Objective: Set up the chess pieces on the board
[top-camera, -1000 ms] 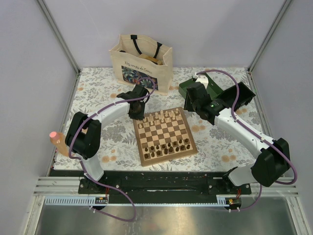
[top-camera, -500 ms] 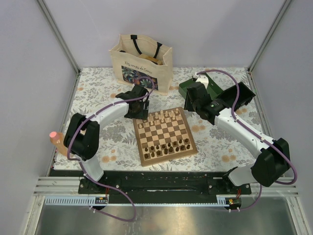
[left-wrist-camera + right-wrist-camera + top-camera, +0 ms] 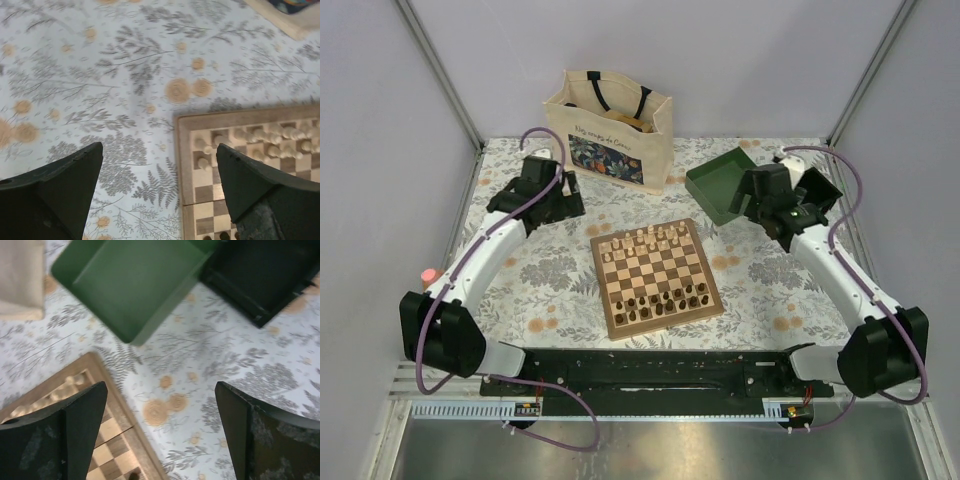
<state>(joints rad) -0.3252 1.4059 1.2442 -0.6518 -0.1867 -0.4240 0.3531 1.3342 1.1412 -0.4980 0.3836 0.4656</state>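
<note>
From above, the board lies near the middle of the flowered tablecloth, slightly turned. The pale pieces stand along its two far rows and the dark pieces along its two near rows. The left gripper hangs over the cloth well to the far left of the board, near the foot of a cream tote bag. The right gripper is off the board's far right corner, beside an open green box and a black tray. A pink-capped bottle shows partly behind the left arm. The left wrist camera shows both dark fingers spread wide with nothing between them, only bare cloth below. The board's far left corner and a few pale pieces sit at the lower right, just inside the right-hand finger, and a bag corner is at the top right. The right wrist camera shows that gripper's fingers equally wide apart and holding nothing. Cloth lies in the gap, the green box and black tray are above, and the board's corner with blurred pale pieces is at the lower left.
</note>
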